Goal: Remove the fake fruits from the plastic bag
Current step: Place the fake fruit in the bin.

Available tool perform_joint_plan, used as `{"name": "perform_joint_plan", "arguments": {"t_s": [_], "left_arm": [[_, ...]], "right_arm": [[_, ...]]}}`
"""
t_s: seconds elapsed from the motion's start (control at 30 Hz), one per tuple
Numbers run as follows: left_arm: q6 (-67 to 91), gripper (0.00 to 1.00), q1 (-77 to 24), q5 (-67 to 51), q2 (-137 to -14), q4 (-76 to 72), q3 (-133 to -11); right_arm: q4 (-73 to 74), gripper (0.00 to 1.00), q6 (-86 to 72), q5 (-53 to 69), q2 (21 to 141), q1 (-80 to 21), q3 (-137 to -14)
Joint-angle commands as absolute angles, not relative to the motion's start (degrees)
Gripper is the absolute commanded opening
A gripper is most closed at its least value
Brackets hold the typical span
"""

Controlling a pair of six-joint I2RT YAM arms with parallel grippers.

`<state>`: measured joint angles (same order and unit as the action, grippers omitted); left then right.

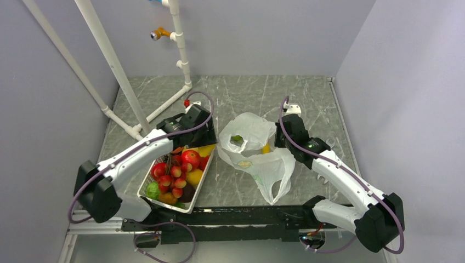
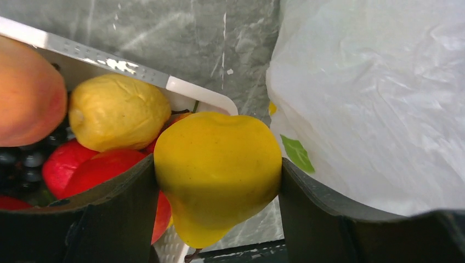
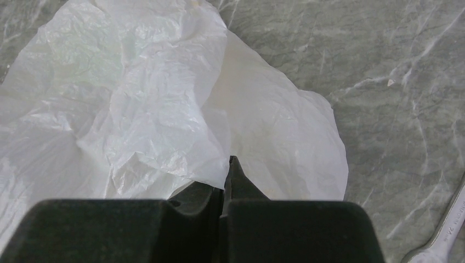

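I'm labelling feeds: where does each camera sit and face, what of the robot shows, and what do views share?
Top external: above and behind the bases, looking down on the table, white basket and plastic bag; both arms show.
Left wrist: looks along the left gripper, shut on a yellow pear-shaped fruit at the basket's rim.
Right wrist: looks past the shut right gripper at the bag.
Shared: all three show the bag.

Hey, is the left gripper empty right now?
No, the left gripper is closed on a yellow fruit, its fingers pressed against both sides, at the corner of the basket.
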<state>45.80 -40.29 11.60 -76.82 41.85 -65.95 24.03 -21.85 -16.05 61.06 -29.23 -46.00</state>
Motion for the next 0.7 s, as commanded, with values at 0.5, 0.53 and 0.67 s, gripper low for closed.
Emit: {"name": "perform_joint_plan", "arguments": {"t_s": [0.5,0.53,0.67], "left_arm": [[43.14,0.30,-40.65,16.50,-85.28,43.77,-65.91],[42.62,0.38,-40.79,16.87,-85.16,44.37,-66.03],[41.32,0.56,-40.89,18.12,-83.42,45.95,-66.42]], "right_arm": [[23.32,0.00,-20.95,-15.37,59.86,-28.97,-48.06],[23.68,0.00,-21.05,-15.18,60.05,-28.95,-48.39],[23.49,0.00,-20.81,-14.48,59.68,-29.06,-48.57]]}}
